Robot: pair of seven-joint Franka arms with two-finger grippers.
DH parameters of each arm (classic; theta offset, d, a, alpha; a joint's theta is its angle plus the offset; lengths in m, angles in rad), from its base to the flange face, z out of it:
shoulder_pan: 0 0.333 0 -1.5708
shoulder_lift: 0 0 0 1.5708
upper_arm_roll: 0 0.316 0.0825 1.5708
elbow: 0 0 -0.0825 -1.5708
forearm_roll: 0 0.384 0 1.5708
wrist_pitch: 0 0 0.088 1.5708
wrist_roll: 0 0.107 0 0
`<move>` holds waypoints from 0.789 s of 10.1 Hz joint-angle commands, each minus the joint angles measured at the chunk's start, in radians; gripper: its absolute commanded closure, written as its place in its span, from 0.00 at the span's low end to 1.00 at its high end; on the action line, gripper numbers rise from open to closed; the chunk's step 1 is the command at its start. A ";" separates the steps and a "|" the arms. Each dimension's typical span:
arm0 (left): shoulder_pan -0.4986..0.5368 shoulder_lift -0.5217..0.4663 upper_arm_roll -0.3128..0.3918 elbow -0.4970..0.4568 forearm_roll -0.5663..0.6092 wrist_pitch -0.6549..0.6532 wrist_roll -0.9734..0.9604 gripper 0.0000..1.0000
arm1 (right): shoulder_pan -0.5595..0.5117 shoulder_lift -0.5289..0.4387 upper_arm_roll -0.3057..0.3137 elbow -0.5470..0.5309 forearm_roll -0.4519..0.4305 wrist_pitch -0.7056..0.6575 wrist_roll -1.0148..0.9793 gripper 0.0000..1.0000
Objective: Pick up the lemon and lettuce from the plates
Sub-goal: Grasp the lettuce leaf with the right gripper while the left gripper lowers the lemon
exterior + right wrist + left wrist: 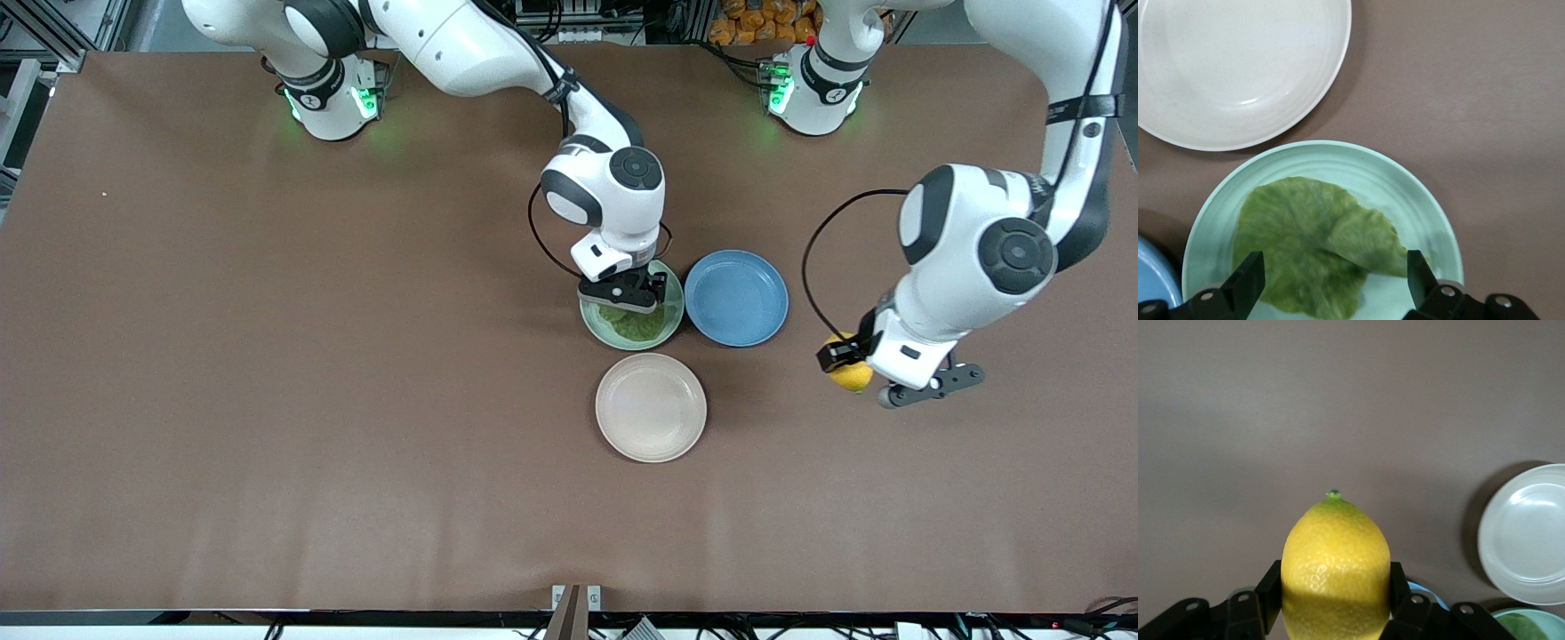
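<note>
Lettuce (1315,247) lies flat on the mint plate (1418,200), limp and thin; I judge a raised ragged edge the best hold. The right claw (1331,283) hangs spread over it. The left claw (1335,603) pinches the firm lemon (1335,567) above bare table (267,356).

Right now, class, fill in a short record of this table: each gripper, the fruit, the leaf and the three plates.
left gripper: shut on the lemon, up in the air over bare table toward the left arm's end
right gripper: open, low over the lettuce
lettuce: lying on the green plate, not yet gripped
cream plate: holds nothing, nearest the front camera
blue plate: holds nothing, beside the green plate
</note>
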 commanded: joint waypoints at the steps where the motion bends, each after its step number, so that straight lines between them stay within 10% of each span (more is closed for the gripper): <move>1: 0.066 -0.035 -0.006 -0.048 -0.005 -0.015 0.116 1.00 | 0.026 0.064 -0.026 0.066 -0.033 0.007 0.032 0.09; 6: 0.155 0.069 -0.005 -0.057 0.093 -0.014 0.214 1.00 | 0.052 0.098 -0.044 0.066 -0.053 0.018 0.032 0.22; 8: 0.172 0.126 -0.005 -0.056 0.099 -0.012 0.214 1.00 | 0.060 0.101 -0.043 0.066 -0.100 0.015 0.028 0.67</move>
